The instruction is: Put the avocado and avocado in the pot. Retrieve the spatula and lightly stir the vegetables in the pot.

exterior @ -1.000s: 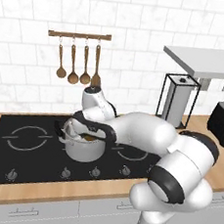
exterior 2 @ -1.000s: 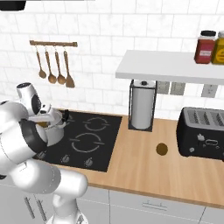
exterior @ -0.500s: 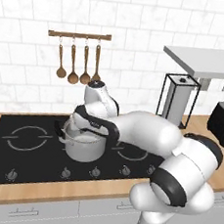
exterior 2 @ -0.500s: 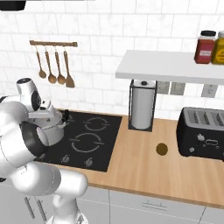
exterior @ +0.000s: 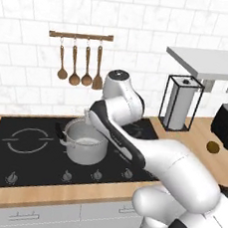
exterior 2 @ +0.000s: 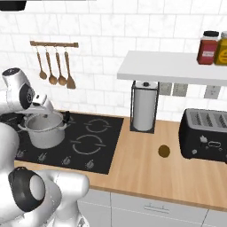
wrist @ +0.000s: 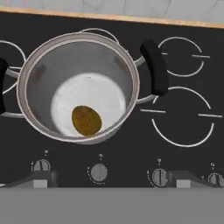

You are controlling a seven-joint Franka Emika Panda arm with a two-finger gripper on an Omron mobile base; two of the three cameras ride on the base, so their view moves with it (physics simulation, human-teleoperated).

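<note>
**Pincer lifted clear above the pot, one avocado inside**

Since a second ago your arm has risen: the hand that sat low over the pot rim now hangs higher above it, and the base cameras have not shifted.

Working left to right from the pincer (wrist: 112, 181): you see only its two dark tips at the bottom of the hand view, standing wide apart with nothing between them, so you can read it as open and empty. Straight below and slightly left of it sits the pot (wrist: 39, 78), upright on the black cooktop (wrist: 183, 65), its two black handles out to either side. One of the vegetables (wrist: 86, 120) lies on the pot floor, towards the near wall. Below the pot, nearest your tips, runs the row of stove knobs (wrist: 99, 172).

Well off to the pincer's right, in the right base view, the second avocado (exterior 2: 164, 151) rests on the wooden counter (exterior 2: 146, 173), between the paper towel holder (exterior 2: 143, 106) and the toaster (exterior 2: 206, 135), touching neither. The pot (exterior 2: 44, 131) shows there under your wrist.

You cannot make out the grey spatula from these views
</note>
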